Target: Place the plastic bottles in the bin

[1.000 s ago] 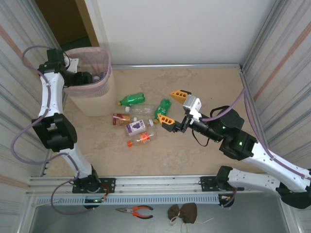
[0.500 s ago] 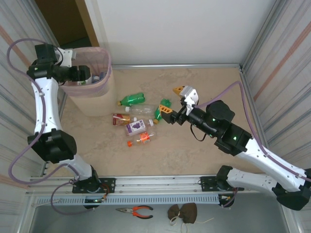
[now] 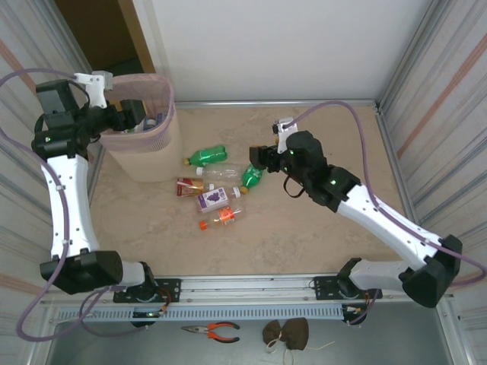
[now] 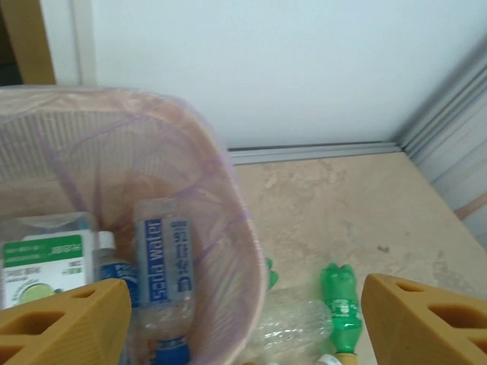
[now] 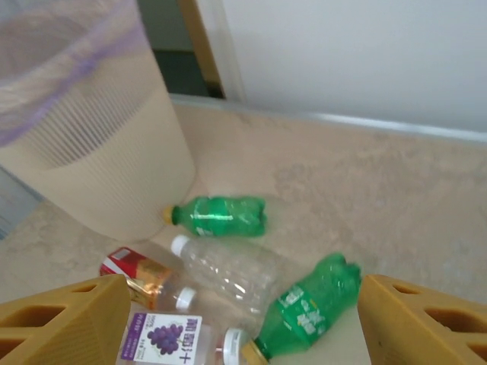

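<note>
Well, the job is partly done, I think. My left pincer (image 4: 243, 293) hangs over the bin (image 4: 228, 175), wide open, with nothing in it. Looking down into the bin, I can see a clear soda water bottle (image 4: 163, 266) with blue writing, a bottle with a green label (image 4: 44, 258) and a third small bottle (image 4: 114, 268) between them. There may be more under those, but I cannot tell.

Six bottles lie on the surface (image 3: 319, 228), in a bunch just to the right of the bin. A green bottle with a yellow cap (image 3: 207, 157) is nearest the bin. A clear bottle (image 3: 221, 173) lies just beside it. Closer to me are a brown bottle with a red label (image 3: 189, 185), a bottle with a purple grape label (image 3: 213, 199) and an orange bottle (image 3: 221, 218). The other green bottle (image 5: 308, 304) lies at the right side of the bunch.

My right pincer (image 5: 240, 293) is still high up near that other green bottle. Its two yellow fingers (image 5: 65, 319) stand wide apart and hold nothing. The bottle lies between them, lower down, and I don't think they touch it.

So I guess that one is next to be picked up. After it, five more are left to carry over and drop in. The bin looks to have lots of room for them all
</note>
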Robot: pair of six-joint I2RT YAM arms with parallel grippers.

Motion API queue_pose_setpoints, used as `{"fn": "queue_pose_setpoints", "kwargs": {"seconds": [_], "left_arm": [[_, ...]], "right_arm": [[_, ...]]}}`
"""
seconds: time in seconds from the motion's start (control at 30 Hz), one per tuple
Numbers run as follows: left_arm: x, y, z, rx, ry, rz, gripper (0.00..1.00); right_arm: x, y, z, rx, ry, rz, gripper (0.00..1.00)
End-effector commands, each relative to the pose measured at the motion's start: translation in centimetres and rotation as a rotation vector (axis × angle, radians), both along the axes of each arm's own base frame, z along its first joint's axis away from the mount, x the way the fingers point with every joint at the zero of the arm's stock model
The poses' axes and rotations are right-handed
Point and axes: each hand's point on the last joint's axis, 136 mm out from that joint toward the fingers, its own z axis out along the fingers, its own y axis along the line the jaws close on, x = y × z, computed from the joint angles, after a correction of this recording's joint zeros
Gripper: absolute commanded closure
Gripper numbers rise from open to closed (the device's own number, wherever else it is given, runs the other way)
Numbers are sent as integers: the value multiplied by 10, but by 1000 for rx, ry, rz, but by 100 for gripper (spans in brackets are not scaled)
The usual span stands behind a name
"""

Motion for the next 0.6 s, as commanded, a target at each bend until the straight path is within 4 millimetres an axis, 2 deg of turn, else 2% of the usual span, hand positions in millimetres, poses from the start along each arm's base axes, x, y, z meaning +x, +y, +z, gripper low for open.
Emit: {"fn": "queue_pose_setpoints", "kwargs": {"seconds": [0.0, 0.27, 0.43, 0.57], "left_arm": [[-14, -14, 20, -67, -79, -68, 20], [-26, -24, 11, -94, -83, -117, 20], [-29, -29, 6, -115, -75, -141, 20], [-32, -31, 5, -120, -78, -154, 21]], "right_arm": [[10, -1, -27, 94, 171, -90, 24], [42, -4, -117, 184, 480, -207, 25], [56, -2, -162, 156, 587, -251, 24], [66, 3, -190, 142, 655, -272, 22]]}}
